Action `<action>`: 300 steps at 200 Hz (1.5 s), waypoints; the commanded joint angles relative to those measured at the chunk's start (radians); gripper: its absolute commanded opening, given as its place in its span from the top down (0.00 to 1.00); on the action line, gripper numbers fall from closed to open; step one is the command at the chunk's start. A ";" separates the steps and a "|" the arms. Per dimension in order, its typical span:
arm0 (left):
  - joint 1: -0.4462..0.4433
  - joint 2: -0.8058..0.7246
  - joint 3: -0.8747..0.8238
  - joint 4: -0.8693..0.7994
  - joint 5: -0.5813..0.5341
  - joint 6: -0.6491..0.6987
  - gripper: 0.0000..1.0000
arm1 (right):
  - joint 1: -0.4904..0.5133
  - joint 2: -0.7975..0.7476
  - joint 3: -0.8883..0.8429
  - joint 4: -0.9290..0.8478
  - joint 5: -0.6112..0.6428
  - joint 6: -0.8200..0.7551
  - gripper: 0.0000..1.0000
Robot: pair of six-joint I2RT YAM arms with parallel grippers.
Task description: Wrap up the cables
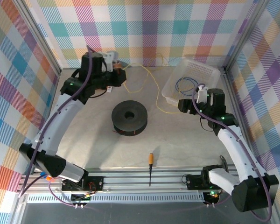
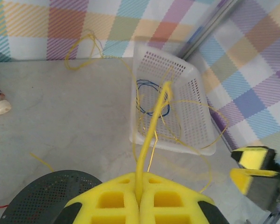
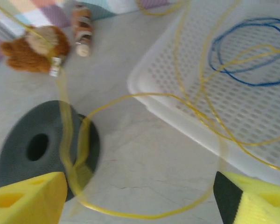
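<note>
The left arm [image 1: 60, 121] reaches toward 1 o'clock, its left gripper [image 2: 140, 189] pinched tight on the cables [image 2: 151, 126]. The right arm [image 1: 235, 144] bends toward 11 o'clock, its right gripper [image 3: 140, 198] spread wide.

A black spool [image 1: 129, 118] is set at the middle of the grey table [image 1: 177, 140]. A white perforated basket [image 1: 191, 77] is placed beyond it to the right. A screwdriver [image 1: 150, 161] is laid nearer than the spool, at the front edge. Yellow cables [image 2: 149, 135] are trailed between spool and basket.

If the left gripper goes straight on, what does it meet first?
Likely the basket, at its near wall: the left gripper, shut on a cable, points at it across the table. Depth is unclear.
</note>
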 commanded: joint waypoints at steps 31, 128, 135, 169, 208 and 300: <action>-0.066 0.051 0.072 0.002 -0.012 0.072 1.00 | -0.002 0.047 0.205 -0.009 -0.389 -0.034 0.15; -0.136 0.036 0.086 -0.075 0.054 0.137 1.00 | 0.092 0.381 0.430 0.109 -0.312 -0.423 0.23; -0.139 0.036 0.085 -0.077 0.056 0.139 1.00 | 0.101 0.392 0.437 0.116 -0.301 -0.432 0.23; -0.150 0.038 0.085 -0.083 0.073 0.141 1.00 | 0.136 0.444 0.470 0.156 -0.227 -0.467 0.25; -0.156 0.039 0.085 -0.082 0.092 0.144 1.00 | 0.158 0.509 0.537 0.148 -0.190 -0.483 0.31; -0.158 -0.138 -0.202 0.212 -0.082 0.022 0.00 | 0.163 0.551 0.657 0.044 -0.029 -0.365 1.00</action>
